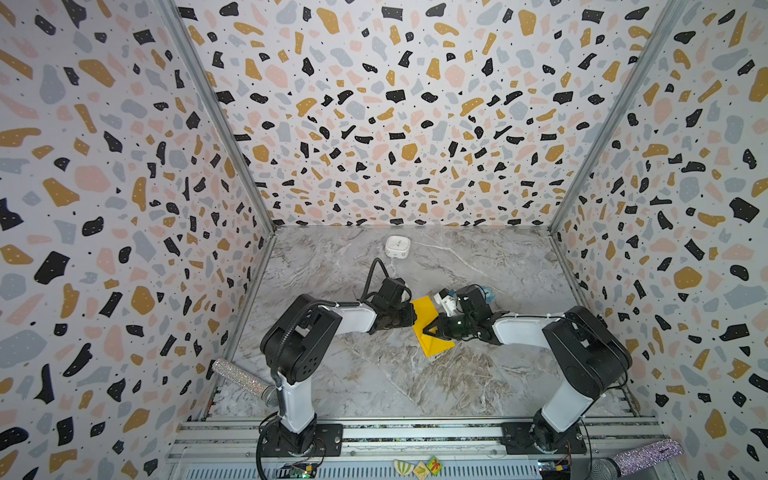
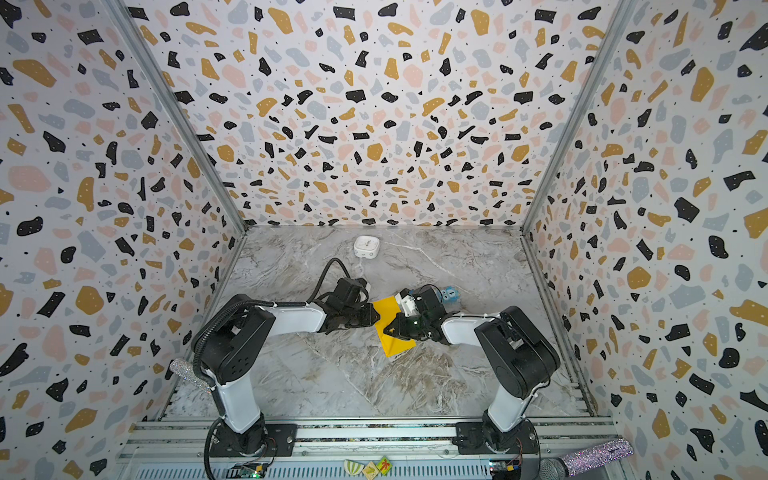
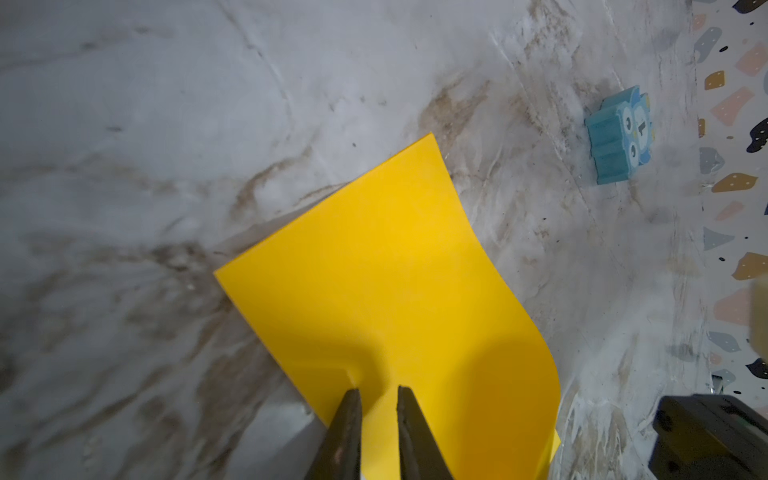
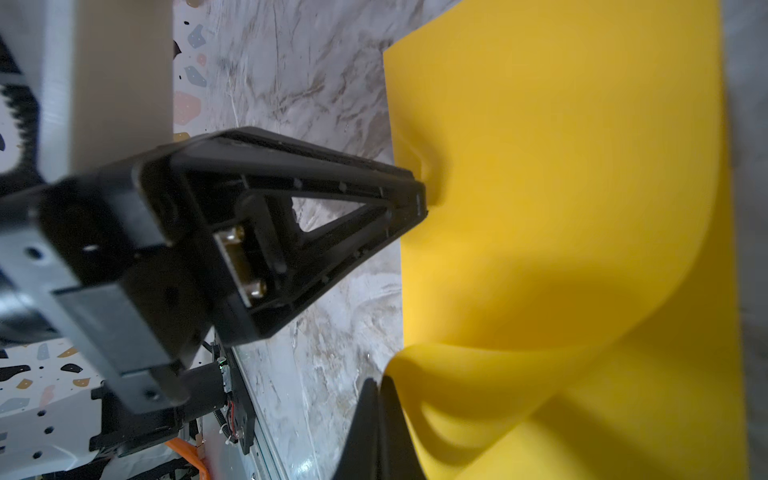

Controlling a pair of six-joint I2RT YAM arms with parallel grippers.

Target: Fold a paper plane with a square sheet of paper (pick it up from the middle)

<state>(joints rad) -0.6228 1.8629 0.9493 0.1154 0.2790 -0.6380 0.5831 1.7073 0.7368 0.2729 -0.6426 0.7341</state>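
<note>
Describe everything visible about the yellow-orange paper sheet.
The thin, plain yellow-orange paper sheet rests on the grey marble tabletop, bent over in a soft, uncreased curl. The right gripper is shut on the curled edge; the left gripper touches a small pucker near an edge, grip unclear.

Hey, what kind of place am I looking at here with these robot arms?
Probably a robot test booth. The left arm and right arm are bolted to an aluminium rail. Speckled wall panels box in a marble-look tabletop, with a white rounded box lying there like a prop.
</note>
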